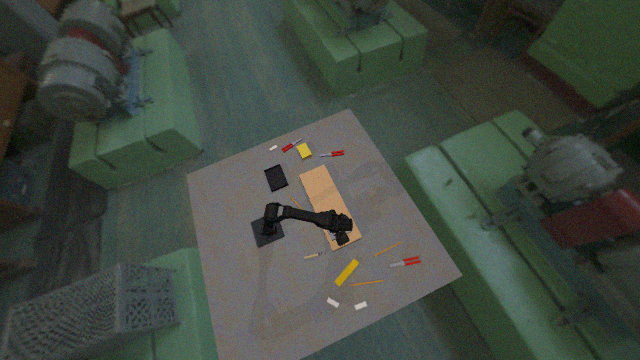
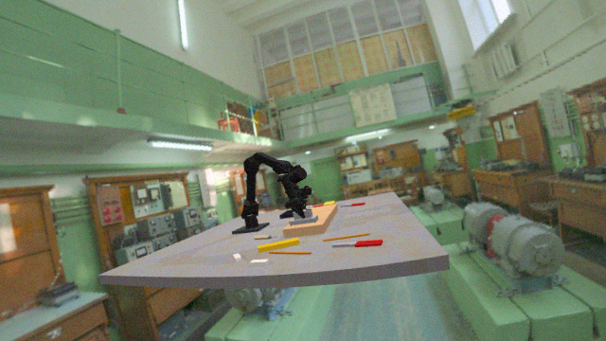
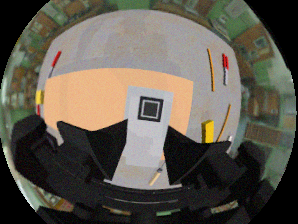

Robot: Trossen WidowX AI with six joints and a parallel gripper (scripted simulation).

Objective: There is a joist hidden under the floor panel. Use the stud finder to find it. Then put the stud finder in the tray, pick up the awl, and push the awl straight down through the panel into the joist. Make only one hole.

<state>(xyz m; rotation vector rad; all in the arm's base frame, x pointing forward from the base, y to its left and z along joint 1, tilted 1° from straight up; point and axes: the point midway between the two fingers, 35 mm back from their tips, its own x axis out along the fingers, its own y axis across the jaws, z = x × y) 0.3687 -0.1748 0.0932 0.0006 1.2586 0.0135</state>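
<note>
My gripper [image 1: 341, 234] [image 2: 303, 214] [image 3: 146, 122] is shut on the stud finder [image 2: 305, 220] [image 3: 150, 137], a grey block with a dark square display showing a lighter outline. It is over the near end of the tan floor panel [image 1: 320, 184] [image 2: 325, 221] [image 3: 80, 102], on it or just above; I cannot tell which. No joist shows. The awl [image 1: 313, 256] [image 2: 262, 237] [image 3: 156, 176], with a pale handle and a thin grey tip, lies on the table beside the panel's near end. The black tray [image 1: 276, 178] lies left of the panel's far part in the top view.
A long yellow block [image 1: 347, 272] [image 2: 278, 244] [image 3: 207, 132], two orange sticks, two white pieces and a red-handled tool [image 1: 406, 262] [image 2: 360, 243] lie beyond the panel's near end. Another stick [image 1: 295, 202] lies between arm and panel. A yellow block [image 1: 304, 151] and two red-handled tools are at the far end.
</note>
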